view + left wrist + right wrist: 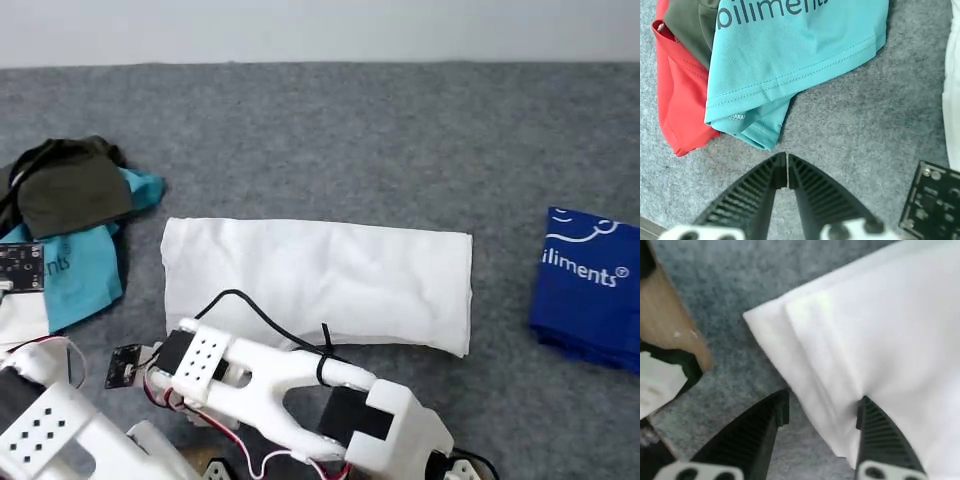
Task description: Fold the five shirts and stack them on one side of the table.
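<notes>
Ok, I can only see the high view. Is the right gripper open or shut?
Observer: Open. The right gripper has one finger over the white shirt and the other over the grey mat.
Operator: And the left one?
Observer: The left gripper is shut. It is above bare mat, just short of the teal shirt.
Operator: Is anything hiding under the teal one?
Observer: Yes, a red shirt pokes out from beneath it.
</notes>
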